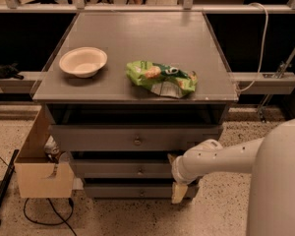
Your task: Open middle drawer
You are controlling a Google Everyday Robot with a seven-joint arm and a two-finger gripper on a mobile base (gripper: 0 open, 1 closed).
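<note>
Facing the cabinet, camera view: the middle drawer point(115, 170) is being shown shut, under the surface point(137, 33) on which a bowl point(83, 62) and a green bag point(161, 78) are being carried. The gripper point(175, 176) is being held at the drawer's right end, its jaws being spread apart.

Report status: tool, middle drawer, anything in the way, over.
Tool low at right end of middle drawer, off its knob. Drawer looks shut. Bowl and snack bag on top, not in path.
</note>
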